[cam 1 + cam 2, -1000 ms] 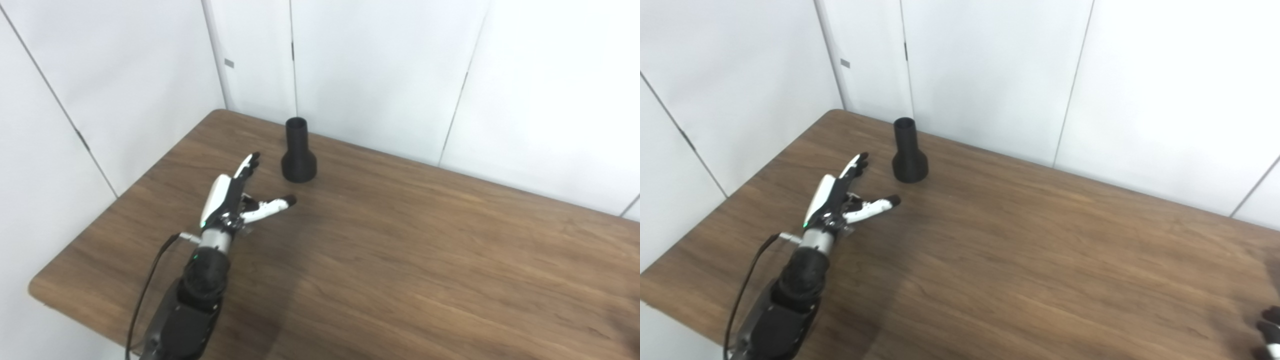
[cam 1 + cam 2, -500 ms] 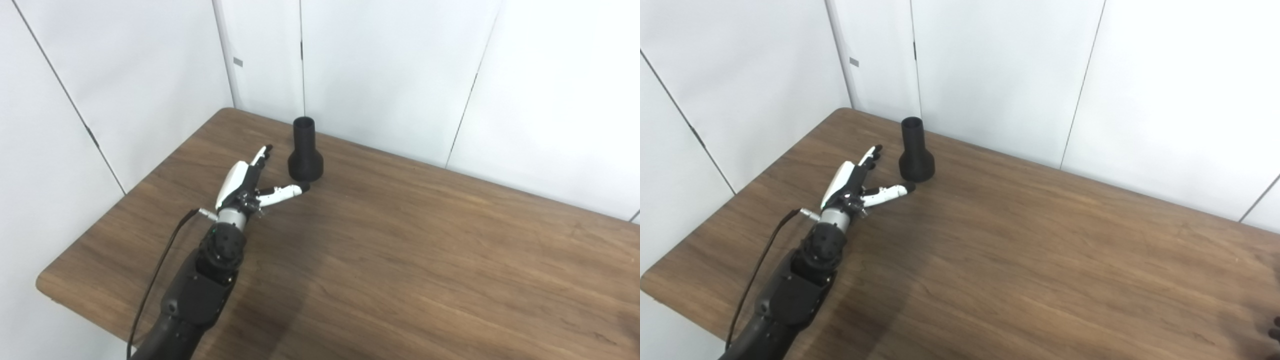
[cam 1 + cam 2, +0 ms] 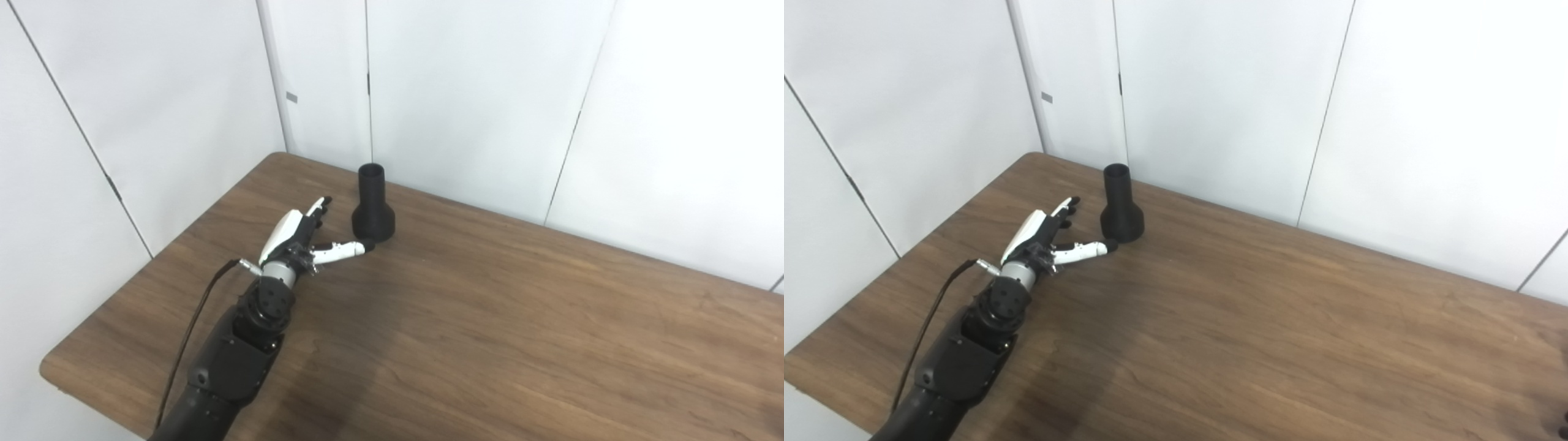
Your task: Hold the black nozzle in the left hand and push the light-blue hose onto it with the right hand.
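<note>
robot hand (image 3: pixel 1044 236) spread, beside upright black nozzle (image 3: pixel 1121 206)

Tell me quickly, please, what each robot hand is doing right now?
Left robot hand: open, holding nothing, beside the black nozzle.
Right robot hand: cannot be told.

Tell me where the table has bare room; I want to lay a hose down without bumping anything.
The wooden table is bare from the black nozzle rightward to its right edge, and along the near edge. It is crowded only at the far left corner, where the open left hand reaches beside the nozzle's base.
</note>
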Tool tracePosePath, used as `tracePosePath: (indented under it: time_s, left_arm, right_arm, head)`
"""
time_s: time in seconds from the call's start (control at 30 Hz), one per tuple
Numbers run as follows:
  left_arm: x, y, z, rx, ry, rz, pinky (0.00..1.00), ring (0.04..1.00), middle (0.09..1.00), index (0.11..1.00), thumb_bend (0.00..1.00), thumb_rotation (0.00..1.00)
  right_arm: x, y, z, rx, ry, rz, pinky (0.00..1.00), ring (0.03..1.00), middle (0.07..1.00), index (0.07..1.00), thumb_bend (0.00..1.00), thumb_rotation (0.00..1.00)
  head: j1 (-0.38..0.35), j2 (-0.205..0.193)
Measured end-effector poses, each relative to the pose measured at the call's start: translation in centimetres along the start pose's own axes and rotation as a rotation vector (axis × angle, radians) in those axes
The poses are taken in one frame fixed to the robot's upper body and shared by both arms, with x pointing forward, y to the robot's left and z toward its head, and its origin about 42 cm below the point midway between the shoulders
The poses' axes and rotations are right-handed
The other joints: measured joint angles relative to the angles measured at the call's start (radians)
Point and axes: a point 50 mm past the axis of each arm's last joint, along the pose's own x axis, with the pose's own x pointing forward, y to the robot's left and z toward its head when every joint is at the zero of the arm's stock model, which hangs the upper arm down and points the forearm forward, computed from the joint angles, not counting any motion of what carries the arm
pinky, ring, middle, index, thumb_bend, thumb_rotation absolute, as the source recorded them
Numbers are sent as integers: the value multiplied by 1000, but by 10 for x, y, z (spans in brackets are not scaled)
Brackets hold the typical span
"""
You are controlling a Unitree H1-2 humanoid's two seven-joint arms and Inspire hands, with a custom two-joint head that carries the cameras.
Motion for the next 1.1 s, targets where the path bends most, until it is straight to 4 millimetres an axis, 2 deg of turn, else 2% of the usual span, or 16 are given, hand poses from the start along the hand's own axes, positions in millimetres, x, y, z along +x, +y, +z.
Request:
tracePosePath:
  time_s: [0.17,0.2,0.23,0.3,0.47,0.53,0.6,0.7,0.77,0.83,0.9,0.93,0.97,1.03,1.1]
  left_arm:
    - [0,3,-1,-8,-3,11,801,904,952,988,1000,517]
    - [1,4,-2,-9,-4,12,805,908,953,989,1000,513]
    - [1,4,-2,-9,-4,14,796,901,946,987,1000,511]
    - [1,6,-2,-6,-8,17,761,873,925,977,1000,522]
    - [3,14,-4,2,-11,32,707,839,905,979,1000,498]
    - [4,20,-4,-11,-8,46,649,786,866,972,1000,479]
    - [5,26,-3,-22,-10,61,649,793,868,977,1000,483]
    - [5,35,2,-43,-9,82,587,740,821,969,1000,485]
    - [6,41,7,-50,-7,92,573,745,836,979,1000,460]
    - [7,46,13,-59,-10,102,490,659,759,981,1000,468]
    - [9,49,17,-57,-20,109,361,495,601,975,1000,488]
    - [10,51,18,-58,-21,112,338,470,571,979,1000,476]
    - [10,51,18,-61,-21,115,331,461,560,980,1000,471]
    - [9,53,17,-72,-19,118,427,573,668,978,1000,451]
    - [9,54,17,-74,-18,120,437,585,682,976,1000,458]
  right_arm:
    - [3,-1,-1,2,1,-4,444,570,604,554,552,485]
    - [3,-1,-1,2,2,-4,443,568,602,523,525,333]
    - [3,-1,-1,2,1,-4,434,561,597,504,509,238]
    - [3,-1,-1,4,1,-5,429,558,596,493,500,187]
    - [3,-1,-1,3,2,-6,421,551,592,490,498,173]
    - [3,-2,-1,3,5,-7,417,550,591,489,498,174]
    - [3,-2,-1,3,8,-9,413,547,589,489,498,174]
    - [3,-2,-1,3,10,-11,411,545,587,489,498,174]
    - [3,-2,-1,1,9,-11,410,544,585,489,498,174]
    - [3,-2,-1,-1,6,-12,407,542,583,489,497,174]
    - [3,-2,-1,-1,5,-12,404,538,579,488,498,173]
    - [3,-2,-1,-1,4,-11,401,534,575,488,498,173]
    - [3,-2,-1,-1,4,-12,400,533,574,488,498,173]
    - [3,-2,-1,-1,4,-12,400,532,573,488,498,173]
    - [3,-2,-1,-1,4,-12,393,525,568,487,498,173]
  head:
    - [5,-2]
    - [5,-2]
    - [5,-2]
    - [5,-2]
    - [5,0]
    - [5,0]
    - [5,0]
    - [6,-2]
    - [5,-2]
    - [5,-3]
    - [6,-3]
    - [6,-3]
    - [6,-3]
    - [6,-3]
    - [5,-2]
